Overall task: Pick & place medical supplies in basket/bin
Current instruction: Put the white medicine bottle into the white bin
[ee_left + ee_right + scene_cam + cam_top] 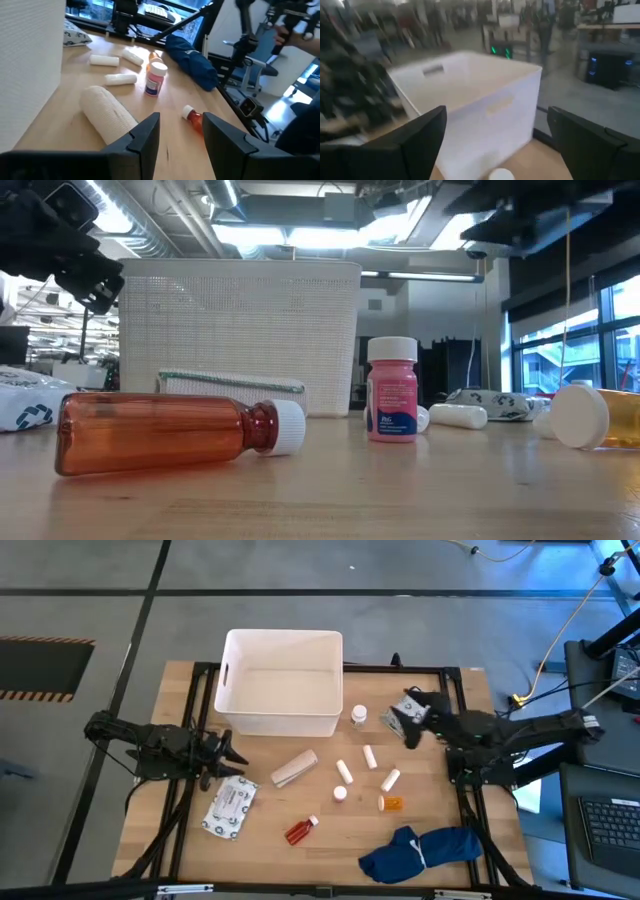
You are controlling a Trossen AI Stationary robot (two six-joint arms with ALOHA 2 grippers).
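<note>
The white bin [280, 680] stands at the table's far side. My left gripper [225, 750] hovers open near the table's left, facing the tan bandage roll [107, 116] and touching nothing. A printed packet [230, 808] lies just nearer than it. My right gripper [412, 710] is wide open above the second packet [392, 720], facing the bin [470, 105]. A white-capped vial [358, 716] stands beside the bin. White cylinders [370, 755], a pink-labelled bottle [392, 390], an orange bottle [390, 802] and a red bottle [170, 432] sit mid-table.
A dark blue cloth bundle [420, 852] lies near the table's near right corner. A black frame rail [460, 740] borders the table top. Bare wood shows between the bin and the bandage roll [295, 768]. A desk with a keyboard [610, 825] stands to the right of the table.
</note>
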